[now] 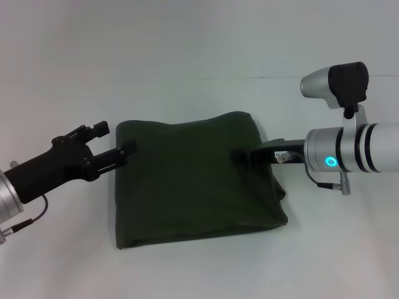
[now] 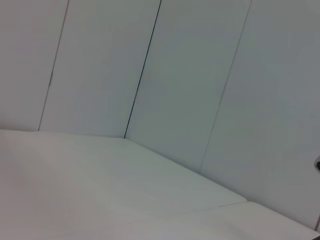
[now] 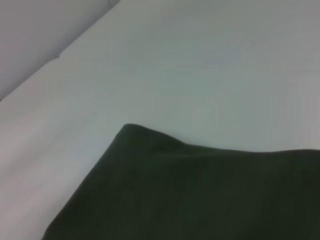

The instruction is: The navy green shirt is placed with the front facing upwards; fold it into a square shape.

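So starting at the left of the head view: the left gripper (image 1: 126, 151) comes in from the lower left on its black arm, with its fingertips right at the left edge of the dark olive-green cotton shirt (image 1: 193, 180), up near that edge's top corner. It's open, not clamped on the cloth, but I honestly can't tell whether it's raised above it or resting against it, since the tips are dark against dark fabric. Its own wrist camera is no help, it only looks at the pale panelled wall (image 2: 190, 75) and a bare stretch of the white table (image 2: 100, 190).

Middle of the frame: the shirt is lying on the table as a rough, already compact rectangle, plain green side up, no lettering showing. The right edge looks lumpier and thicker, with layers peeking out low on the right, so my guess is the folding is basically done and they're just tidying it.

Right side: the right gripper (image 1: 243, 156) reaches in from the silver arm with the glowing blue ring, tips over the shirt's right edge at about the same height in the frame as the left one. Can't tell whether this one is clamped on the cloth or not. Its wrist view shows one folded corner of the shirt on the white surface.

Having a gripper at the right end like that reads to me as squaring the bundle up.
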You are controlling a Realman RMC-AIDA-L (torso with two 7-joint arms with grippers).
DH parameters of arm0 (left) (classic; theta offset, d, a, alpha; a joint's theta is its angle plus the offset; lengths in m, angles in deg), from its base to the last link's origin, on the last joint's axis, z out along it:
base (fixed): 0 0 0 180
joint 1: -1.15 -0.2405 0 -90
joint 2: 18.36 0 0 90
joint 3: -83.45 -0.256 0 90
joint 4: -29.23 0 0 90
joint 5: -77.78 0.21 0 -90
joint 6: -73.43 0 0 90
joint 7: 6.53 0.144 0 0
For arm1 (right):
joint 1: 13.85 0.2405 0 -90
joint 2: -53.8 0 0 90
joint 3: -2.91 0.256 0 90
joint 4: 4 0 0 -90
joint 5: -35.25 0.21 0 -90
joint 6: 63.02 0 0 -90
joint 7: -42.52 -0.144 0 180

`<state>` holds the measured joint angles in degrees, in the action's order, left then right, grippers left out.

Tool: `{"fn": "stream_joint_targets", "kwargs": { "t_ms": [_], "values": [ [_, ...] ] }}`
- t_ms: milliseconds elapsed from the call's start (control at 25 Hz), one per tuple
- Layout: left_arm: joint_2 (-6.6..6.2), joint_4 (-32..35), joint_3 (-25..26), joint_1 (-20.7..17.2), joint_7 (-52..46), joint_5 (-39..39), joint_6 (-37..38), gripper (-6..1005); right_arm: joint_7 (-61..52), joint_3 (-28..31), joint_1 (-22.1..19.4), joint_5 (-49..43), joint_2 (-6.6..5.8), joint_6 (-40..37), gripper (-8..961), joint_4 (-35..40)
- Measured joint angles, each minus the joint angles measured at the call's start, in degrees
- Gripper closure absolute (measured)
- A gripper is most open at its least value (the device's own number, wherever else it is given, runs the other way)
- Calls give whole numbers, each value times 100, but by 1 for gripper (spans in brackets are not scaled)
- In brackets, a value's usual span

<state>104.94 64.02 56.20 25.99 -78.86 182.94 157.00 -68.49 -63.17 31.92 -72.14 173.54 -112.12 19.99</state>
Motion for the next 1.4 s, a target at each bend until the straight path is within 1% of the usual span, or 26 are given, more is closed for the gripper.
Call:
{"fn": "stream_joint_targets", "kwargs": {
  "t_ms": [160,360,480,560,600,640,720,920,1000,1080,1280,1400],
  "values": [
    [1,-12,0,4,0,0,0,124,-30,-83,-10,-26,-17,-67,902,-42],
    [2,-16,0,3,0,2,1,124,-19,-97,-151,-33,-92,-397,899,-46],
    [1,-16,0,3,0,3,1,124,-48,-64,-270,-35,-165,-617,897,-46],
    [3,-16,0,3,0,4,1,124,-64,-56,-380,-36,-241,-821,896,-32],
    [5,-16,0,3,0,3,1,124,-64,-56,-380,-36,-241,-821,896,-32],
    [8,-16,0,3,0,4,1,124,-65,-55,-447,-37,-285,-956,895,-17],
    [11,-16,0,5,-3,3,1,124,-65,-55,-477,-36,-306,-1006,894,-6],
    [18,-16,0,10,-5,4,1,125,-7,25,-609,-17,-427,-1351,891,71],
    [19,-16,0,11,-8,3,1,125,46,121,-670,-7,-425,-1553,890,229],
    [19,-16,0,12,-12,-1,1,125,62,155,-718,-9,-393,-1732,889,418],
    [19,-16,0,12,-15,-37,-5,125,87,17,-605,-28,-273,-1921,886,534],
    [19,-16,0,12,-17,-39,-9,125,135,-100,-469,-95,-168,-1906,884,498]
  ]
}}
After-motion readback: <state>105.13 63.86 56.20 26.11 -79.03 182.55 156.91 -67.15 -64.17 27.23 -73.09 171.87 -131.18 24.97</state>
